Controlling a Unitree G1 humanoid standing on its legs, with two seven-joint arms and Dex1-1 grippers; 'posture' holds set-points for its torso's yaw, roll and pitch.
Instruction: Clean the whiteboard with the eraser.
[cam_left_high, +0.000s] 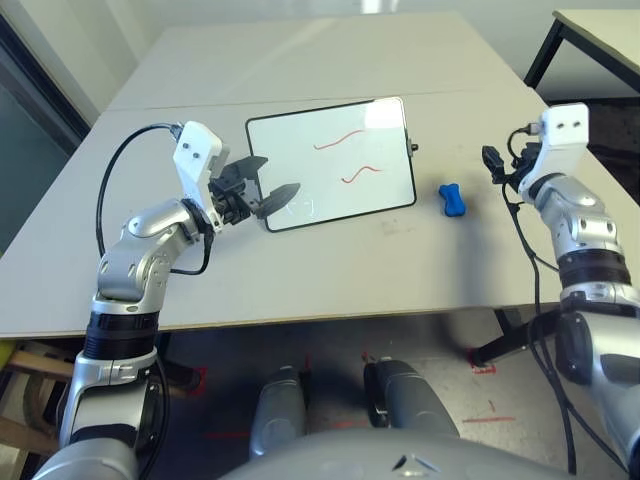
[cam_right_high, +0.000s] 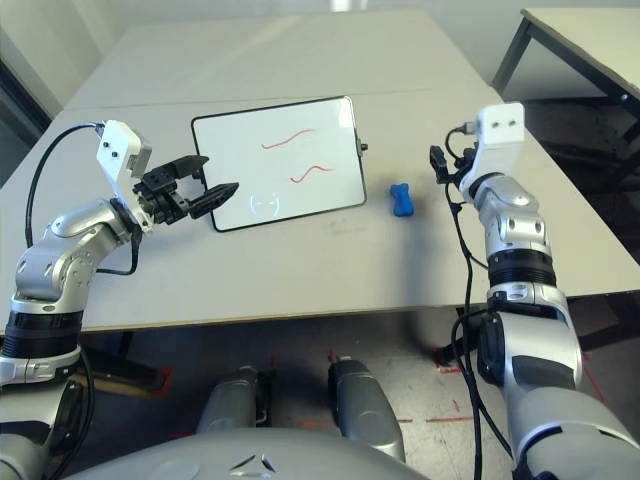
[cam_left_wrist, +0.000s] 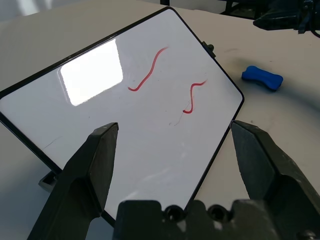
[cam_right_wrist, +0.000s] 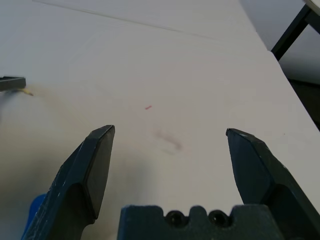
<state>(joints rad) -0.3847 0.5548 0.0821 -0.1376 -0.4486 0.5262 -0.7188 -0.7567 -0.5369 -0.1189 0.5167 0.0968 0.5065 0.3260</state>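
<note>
Left pincer first: fingers spread wide, empty, level over the table at the board's near-left corner, aimed at about two o'clock across it. Board lies flat mid-table with two red squiggles on its right half and a faint bluish mark near my fingertips. Past the board's right edge, at three o'clock from it and just beside it, sits the eraser, untouched. Further right, my right pincer hangs jaws wide, nothing held, off at two o'clock from the eraser.

My call: the step is fetching the eraser. I'd drop the right pincer over its narrow waist and close square there, while the left steadies the board's corner. From the head, the right fingertips are hard to make out against the wrist and cables. In the right wrist view the eraser is just a blue sliver at the edge.
</note>
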